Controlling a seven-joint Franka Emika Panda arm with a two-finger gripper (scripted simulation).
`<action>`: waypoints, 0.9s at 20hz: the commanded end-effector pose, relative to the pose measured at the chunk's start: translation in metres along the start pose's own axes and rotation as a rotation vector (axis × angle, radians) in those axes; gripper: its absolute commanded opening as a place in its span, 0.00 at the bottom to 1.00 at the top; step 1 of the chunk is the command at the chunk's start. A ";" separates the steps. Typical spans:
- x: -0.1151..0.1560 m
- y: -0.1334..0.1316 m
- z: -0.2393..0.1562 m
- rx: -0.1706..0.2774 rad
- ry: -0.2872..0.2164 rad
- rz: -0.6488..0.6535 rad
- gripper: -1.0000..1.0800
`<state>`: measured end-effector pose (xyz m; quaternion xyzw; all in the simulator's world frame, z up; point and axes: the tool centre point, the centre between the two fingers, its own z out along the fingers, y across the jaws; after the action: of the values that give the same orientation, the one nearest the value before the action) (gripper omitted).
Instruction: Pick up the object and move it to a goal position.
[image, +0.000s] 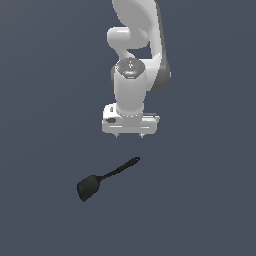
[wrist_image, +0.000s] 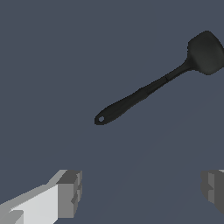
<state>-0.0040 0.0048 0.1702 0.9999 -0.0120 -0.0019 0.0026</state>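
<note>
The white, blocky gripper is hovering with jaws spread wide, gripping nothing, above the matte black spatula, thin-handled, blade broad and squarish, lying flat on the slate-grey floor.

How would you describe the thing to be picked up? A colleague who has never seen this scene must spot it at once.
Start at the white robot arm hanging over the plain dark grey floor, and look just below its open tool. There lies a small black spatula, slanted, its thin handle end nearest the tool and its broad squarish blade toward the exterior view's left. It is the only loose thing in view.
</note>
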 end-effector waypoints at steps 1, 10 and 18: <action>0.000 0.000 0.000 0.000 0.000 0.000 0.96; -0.006 -0.032 -0.008 0.021 -0.009 -0.051 0.96; 0.000 -0.027 -0.004 0.022 -0.009 -0.010 0.96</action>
<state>-0.0053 0.0331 0.1757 0.9999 -0.0002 -0.0060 -0.0083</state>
